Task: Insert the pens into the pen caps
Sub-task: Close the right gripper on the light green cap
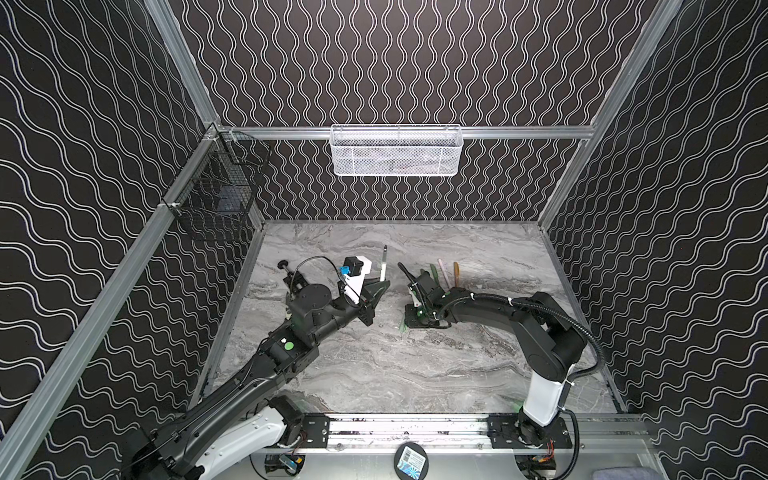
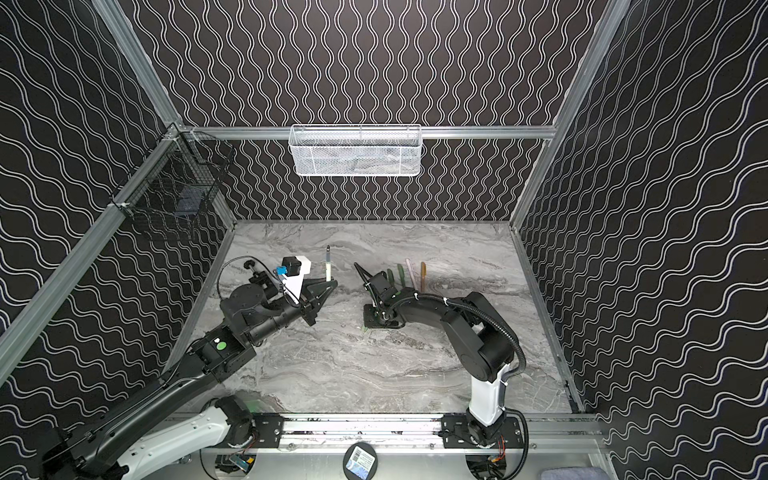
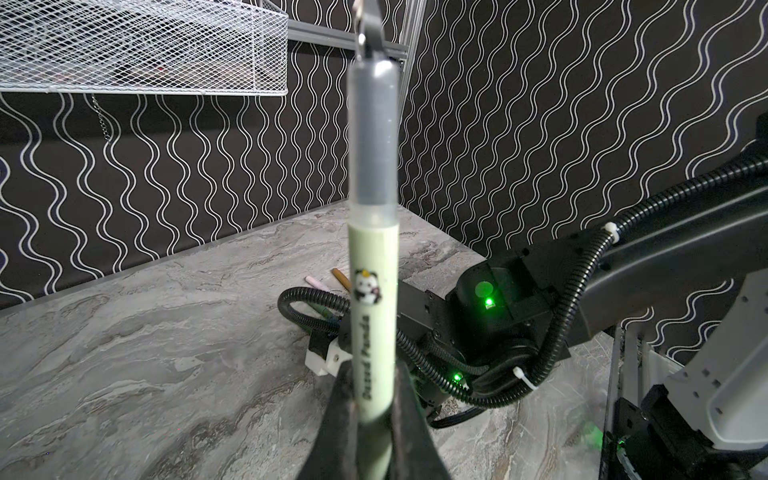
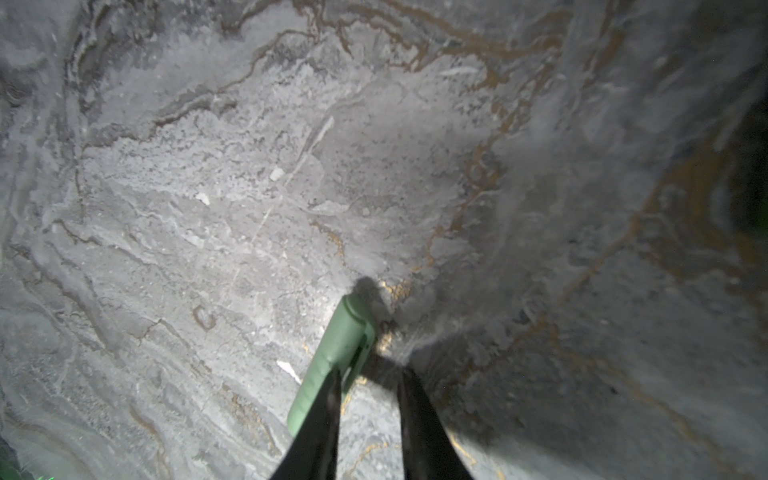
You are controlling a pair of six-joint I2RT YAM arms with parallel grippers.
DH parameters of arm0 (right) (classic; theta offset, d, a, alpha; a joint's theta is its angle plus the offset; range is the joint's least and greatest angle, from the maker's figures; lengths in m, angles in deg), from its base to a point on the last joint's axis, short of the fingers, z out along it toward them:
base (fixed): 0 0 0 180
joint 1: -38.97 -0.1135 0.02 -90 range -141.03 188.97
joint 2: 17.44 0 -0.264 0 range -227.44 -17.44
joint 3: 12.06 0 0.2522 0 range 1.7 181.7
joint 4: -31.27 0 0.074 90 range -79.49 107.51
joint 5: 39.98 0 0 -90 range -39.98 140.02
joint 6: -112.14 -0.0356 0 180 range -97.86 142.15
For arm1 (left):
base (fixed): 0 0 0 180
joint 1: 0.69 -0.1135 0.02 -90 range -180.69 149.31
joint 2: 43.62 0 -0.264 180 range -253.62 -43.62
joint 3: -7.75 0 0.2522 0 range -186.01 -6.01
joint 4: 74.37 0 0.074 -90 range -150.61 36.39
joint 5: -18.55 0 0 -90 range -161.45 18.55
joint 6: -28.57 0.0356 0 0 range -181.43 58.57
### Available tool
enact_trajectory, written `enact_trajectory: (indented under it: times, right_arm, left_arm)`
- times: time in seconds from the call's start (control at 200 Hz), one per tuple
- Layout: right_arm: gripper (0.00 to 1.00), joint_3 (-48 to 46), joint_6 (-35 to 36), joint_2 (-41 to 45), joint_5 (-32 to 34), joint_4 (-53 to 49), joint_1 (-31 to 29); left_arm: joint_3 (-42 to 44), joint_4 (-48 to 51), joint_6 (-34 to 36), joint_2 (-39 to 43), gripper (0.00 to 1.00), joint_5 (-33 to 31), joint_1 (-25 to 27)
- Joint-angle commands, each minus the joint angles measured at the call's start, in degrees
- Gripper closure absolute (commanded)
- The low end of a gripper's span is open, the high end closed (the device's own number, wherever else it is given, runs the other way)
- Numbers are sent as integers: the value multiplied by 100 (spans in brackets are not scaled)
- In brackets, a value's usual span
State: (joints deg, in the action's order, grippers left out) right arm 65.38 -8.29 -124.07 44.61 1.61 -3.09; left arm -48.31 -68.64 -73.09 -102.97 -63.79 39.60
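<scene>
1. Two pincers, two states: the left pincer [image 3: 371,374] is clamped on the lower barrel of a pale green pen [image 3: 374,266]. The pen stands upright above the desk [image 1: 415,374], dark tip uppermost.
2. Right pincer [image 4: 370,374] is down at the desk with its jaws a little apart. A green cap [image 4: 340,340] lies flat there, beside one jaw and partly hidden by it. Bare desk shows in the rest of the gap, so I judge the cap not pinched.
3. Handling, by my judgement: pen and cap look light, stiff and smooth, round enough to slip or roll. The pen is well held low on the barrel, leaving the tip end free. The cap wants a grip across its middle with the mouth left clear; which end is the mouth I cannot tell.
4. Left arm reaches forward and high from the near left, wrist turned so the pen points up.
5. Right arm is bent at the elbow and reaches toward the middle, wrist pitched down.
6. Beyond it a pink pen [image 1: 443,271] and a tan pen [image 1: 456,272] lie side by side.
</scene>
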Motion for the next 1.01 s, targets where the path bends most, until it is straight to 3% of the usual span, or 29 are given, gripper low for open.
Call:
enact_trajectory:
  times: [0.0,0.601,1.001]
  right_arm:
    - [73,36,-41,112,58,49,-15]
    - [70,128,-29,-95,61,41,-21]
    - [74,269,3,-375,85,19,-40]
  left_arm:
    - [-52,-179,-3,-15,100,8,-8]
    - [-63,-168,-3,-24,100,54,-4]
    - [-68,-146,24,11,100,34,-3]
